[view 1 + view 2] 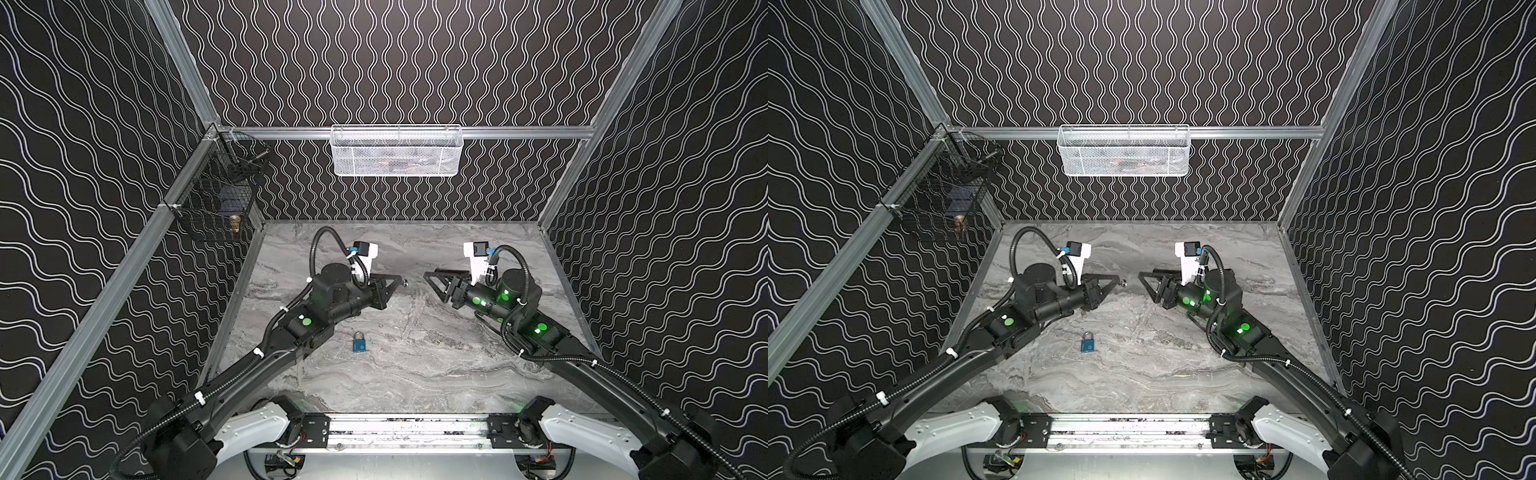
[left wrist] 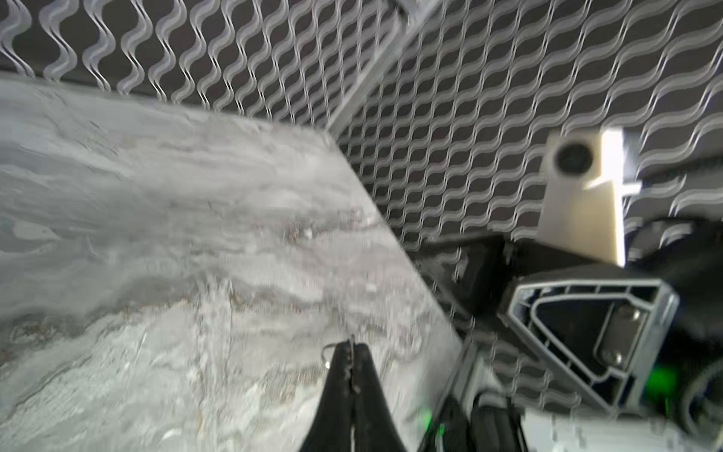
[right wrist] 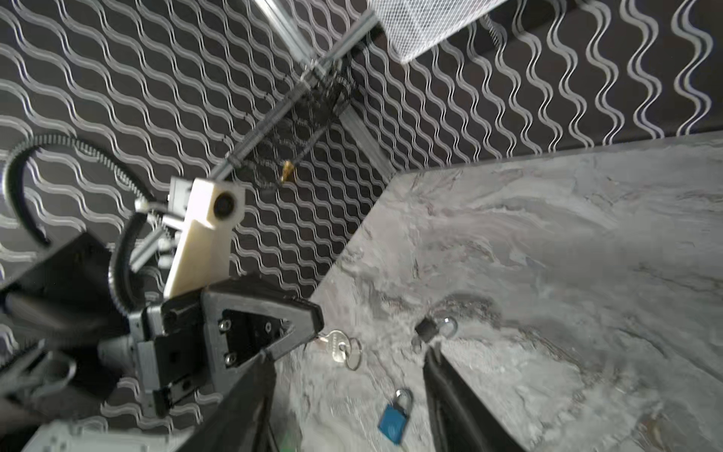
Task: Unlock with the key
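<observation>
Key (image 3: 337,343) is sitting clamped in my left hand (image 1: 399,280); my right hand (image 1: 430,279) is hanging apart, facing it.

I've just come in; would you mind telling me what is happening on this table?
The left gripper is shut on a small silver key, held over the marble table. The right gripper faces it with open jaws, holding nothing. The blue padlock lies on the table nearer the robot's base, touched by neither gripper.
</observation>
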`<state>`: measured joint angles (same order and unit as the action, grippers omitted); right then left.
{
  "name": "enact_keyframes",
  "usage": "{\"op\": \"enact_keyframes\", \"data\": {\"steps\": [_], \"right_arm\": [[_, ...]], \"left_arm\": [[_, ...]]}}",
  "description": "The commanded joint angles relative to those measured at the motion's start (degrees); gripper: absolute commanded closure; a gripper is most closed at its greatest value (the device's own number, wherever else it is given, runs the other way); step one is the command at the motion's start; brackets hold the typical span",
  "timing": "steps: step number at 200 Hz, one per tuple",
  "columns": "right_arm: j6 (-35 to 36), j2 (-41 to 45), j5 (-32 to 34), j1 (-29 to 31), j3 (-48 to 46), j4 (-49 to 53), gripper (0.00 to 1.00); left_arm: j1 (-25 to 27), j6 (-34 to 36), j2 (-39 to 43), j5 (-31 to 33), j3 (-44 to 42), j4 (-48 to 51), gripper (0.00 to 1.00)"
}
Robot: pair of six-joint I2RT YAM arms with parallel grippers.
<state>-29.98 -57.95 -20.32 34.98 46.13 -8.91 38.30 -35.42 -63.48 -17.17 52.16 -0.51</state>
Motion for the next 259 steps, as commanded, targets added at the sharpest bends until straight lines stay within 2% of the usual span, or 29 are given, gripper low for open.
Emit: {"op": "enact_keyframes", "data": {"steps": [1,30,49,121,145,200,259], "right_arm": [[6.0,-1.1,-13.3,-1.8,0.3,5.8,0.37],[6.9,-3.4,-18.7,-2.9,-0.5,4.6,0.37],[6.8,-4.3,-18.9,-3.1,-2.0,1.2,0.38],[8.4,-8.3,-29.6,-4.5,-1.5,-3.5,0.49],[9.0,-8.7,-30.8,-4.7,-1.6,-3.7,0.60],[8.6,-10.7,-33.2,-5.0,-1.4,-6.1,0.62],[8.3,-13.0,-34.4,-5.7,-1.4,-7.7,0.70]], "left_arm": [[-0.5,6.7,-1.8,-7.0,2.4,6.0,1.00],[-0.5,9.1,-4.2,-11.7,4.1,6.4,1.00],[-0.6,9.8,-5.1,-12.3,4.6,6.8,1.00],[-0.5,11.0,-5.7,-13.6,4.4,6.0,1.00],[-0.6,10.9,-5.9,-14.8,4.6,5.3,1.00],[-0.6,11.1,-6.6,-16.0,5.1,5.4,1.00],[-0.6,10.6,-7.0,-16.6,5.5,4.9,1.00]]}}
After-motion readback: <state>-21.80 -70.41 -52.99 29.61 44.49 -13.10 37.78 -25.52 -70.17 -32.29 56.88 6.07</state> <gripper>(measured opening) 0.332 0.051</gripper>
